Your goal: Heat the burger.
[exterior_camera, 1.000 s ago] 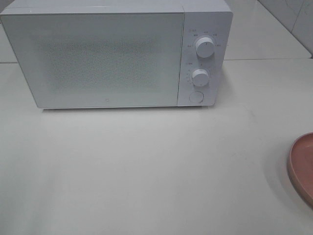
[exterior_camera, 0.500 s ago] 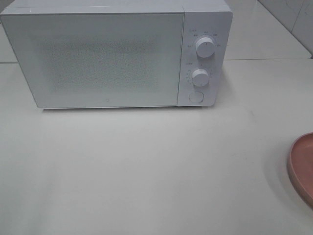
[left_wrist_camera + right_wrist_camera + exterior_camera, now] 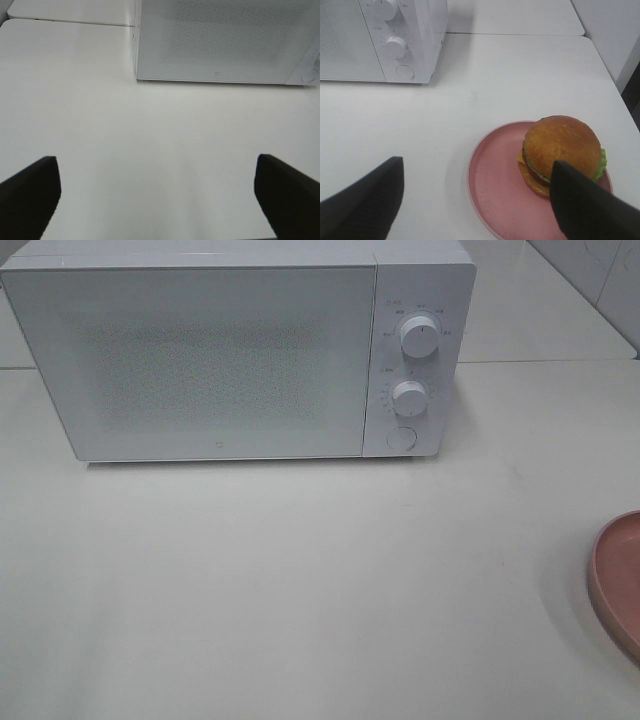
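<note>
You see the white microwave [image 3: 238,350] filling the upper left of the high view, door shut, and only a sliver of the pink plate [image 3: 617,580] at the right edge. The burger [image 3: 562,154] sits on it, apparently off-centre. Both the left gripper [image 3: 159,197] and right gripper [image 3: 475,200] gape wide, holding nothing.

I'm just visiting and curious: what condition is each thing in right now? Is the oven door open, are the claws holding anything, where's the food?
Microwave: door shut, standing at the back of the table.
Burger: whole, sitting on the pink plate, untouched.
Pink plate: flat on the table, to the right of the microwave.
Left gripper: open, empty, above bare table.
Right gripper: open, empty, above the plate.
</note>
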`<state>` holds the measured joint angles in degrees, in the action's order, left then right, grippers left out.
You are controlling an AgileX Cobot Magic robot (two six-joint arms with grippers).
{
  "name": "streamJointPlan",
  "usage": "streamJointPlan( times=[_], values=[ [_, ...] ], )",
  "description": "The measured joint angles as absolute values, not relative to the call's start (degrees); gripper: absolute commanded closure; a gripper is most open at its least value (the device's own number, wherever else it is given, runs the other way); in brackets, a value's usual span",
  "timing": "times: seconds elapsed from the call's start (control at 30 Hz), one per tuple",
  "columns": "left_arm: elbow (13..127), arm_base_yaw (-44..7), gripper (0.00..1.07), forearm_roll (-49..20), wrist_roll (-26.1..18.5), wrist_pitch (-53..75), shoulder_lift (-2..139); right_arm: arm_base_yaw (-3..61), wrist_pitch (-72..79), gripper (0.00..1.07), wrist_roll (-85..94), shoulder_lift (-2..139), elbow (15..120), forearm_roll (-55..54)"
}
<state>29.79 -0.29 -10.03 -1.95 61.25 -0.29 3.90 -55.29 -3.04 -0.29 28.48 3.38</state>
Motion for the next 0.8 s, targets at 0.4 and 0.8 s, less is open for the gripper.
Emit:
streamJointPlan(
  times=[0.4,0.8],
  values=[
    [29.79,-0.29,0.09,-10.03,-1.95,61.25,-0.29,3.90,-55.29,0.31,-3.04,-0.29,28.48,3.38],
    [29.79,-0.29,0.09,-10.03,-1.95,61.25,-0.29,3.90,-55.29,0.32,-3.04,-0.29,28.48,3.38]
  ],
)
